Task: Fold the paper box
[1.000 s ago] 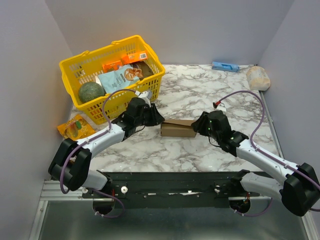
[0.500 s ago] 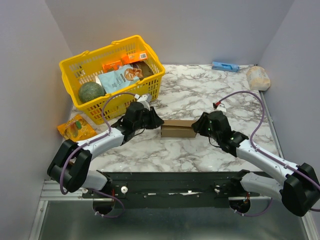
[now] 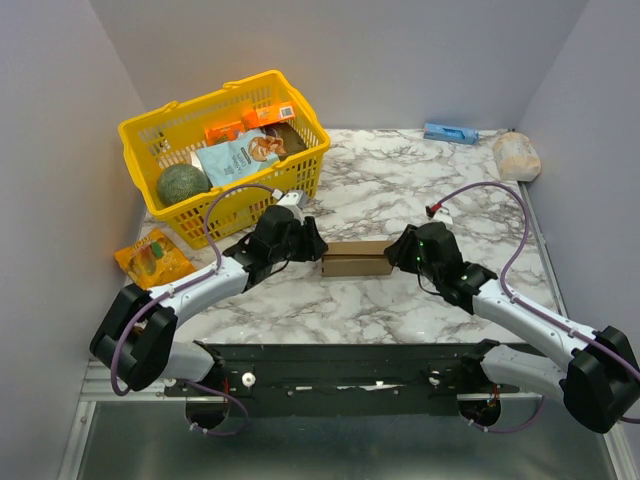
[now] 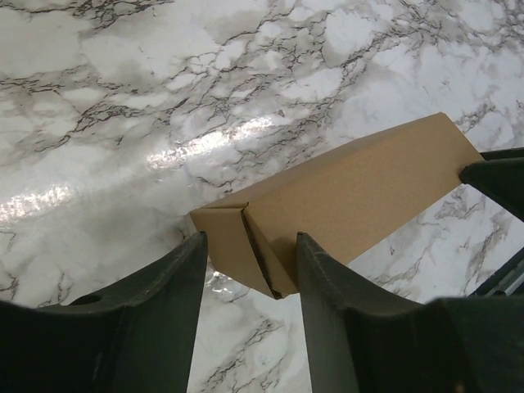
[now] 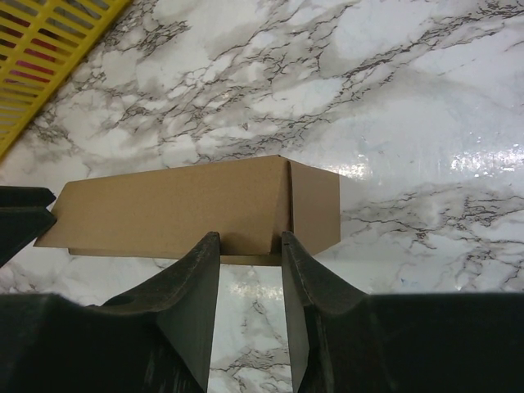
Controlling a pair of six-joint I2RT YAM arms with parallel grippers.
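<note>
The paper box (image 3: 357,257) is a small brown carton held up above the marble table between my two grippers. My left gripper (image 3: 314,244) is at its left end. In the left wrist view the carton (image 4: 352,188) has its folded end flap between the fingertips of the left gripper (image 4: 250,246), whose jaws stand open. My right gripper (image 3: 397,254) is at the carton's right end. In the right wrist view the right gripper (image 5: 246,241) is partly open, with the carton's right end held between its tips.
A yellow basket (image 3: 135,135) holding packets and a green round thing stands at the back left, its corner also in the right wrist view as yellow basket (image 5: 49,41). An orange packet (image 3: 152,255) lies left of it. A small blue box (image 3: 450,132) and a pale bag (image 3: 516,155) sit at the back right.
My left gripper's jaws spread wider at the carton's left end, and the arm shifted slightly. The right jaws narrowed a little. The carton stays in place.
</note>
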